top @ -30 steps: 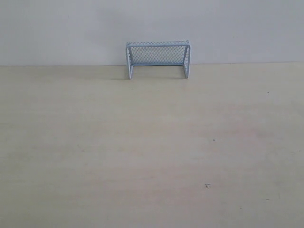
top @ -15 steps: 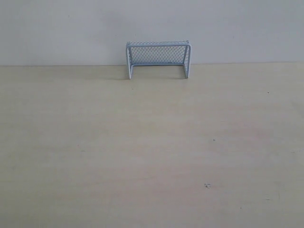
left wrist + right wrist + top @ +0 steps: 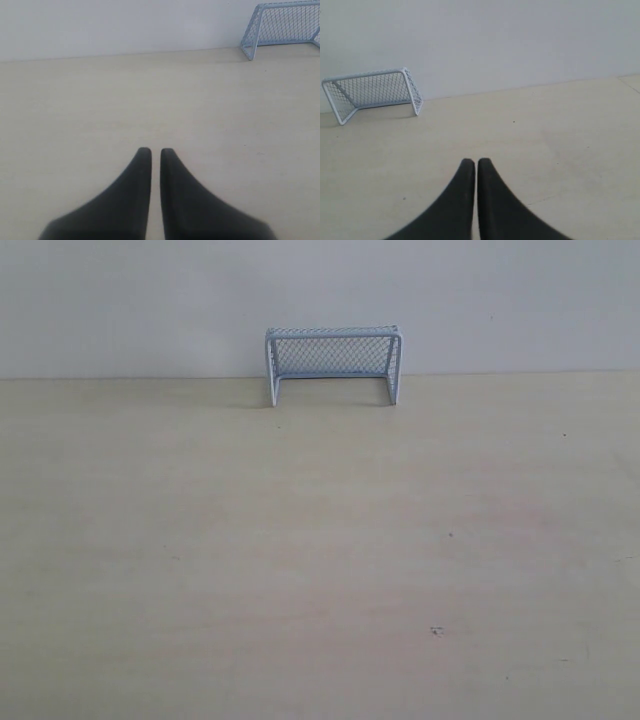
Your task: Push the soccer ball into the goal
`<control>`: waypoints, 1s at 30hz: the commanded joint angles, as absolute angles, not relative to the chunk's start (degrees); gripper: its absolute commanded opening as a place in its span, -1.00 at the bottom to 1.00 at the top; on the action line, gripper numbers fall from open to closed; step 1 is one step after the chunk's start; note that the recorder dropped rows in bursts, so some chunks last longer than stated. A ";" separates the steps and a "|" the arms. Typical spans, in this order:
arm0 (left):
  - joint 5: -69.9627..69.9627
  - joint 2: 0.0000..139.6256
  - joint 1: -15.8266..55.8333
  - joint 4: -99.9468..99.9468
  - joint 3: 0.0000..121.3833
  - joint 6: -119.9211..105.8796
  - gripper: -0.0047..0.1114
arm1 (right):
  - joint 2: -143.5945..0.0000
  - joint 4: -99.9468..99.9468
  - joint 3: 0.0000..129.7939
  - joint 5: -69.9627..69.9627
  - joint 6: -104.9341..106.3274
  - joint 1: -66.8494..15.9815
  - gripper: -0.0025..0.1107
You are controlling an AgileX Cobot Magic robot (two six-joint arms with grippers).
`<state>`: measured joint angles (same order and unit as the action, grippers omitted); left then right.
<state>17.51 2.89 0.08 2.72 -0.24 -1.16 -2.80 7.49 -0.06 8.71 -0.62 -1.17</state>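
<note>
The goal (image 3: 333, 362), pale blue-white frame with mesh netting, stands at the back of the pale wooden table against the wall, its mouth facing forward. It also shows in the left wrist view as the goal (image 3: 282, 26) and in the right wrist view as the goal (image 3: 372, 94). The soccer ball is out of view in every frame. My left gripper (image 3: 155, 151) is shut with nothing between its black fingers, far from the goal. My right gripper (image 3: 476, 162) is also shut and empty, over bare table. Neither gripper shows in the exterior view.
A plain light wall (image 3: 320, 290) rises right behind the goal. The wooden table (image 3: 320, 560) carries a few small dark specks (image 3: 436, 630).
</note>
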 commanded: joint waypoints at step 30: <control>16.77 3.12 0.53 2.34 0.00 -0.48 -0.81 | -1.17 2.31 0.00 18.66 0.93 -2.91 -0.96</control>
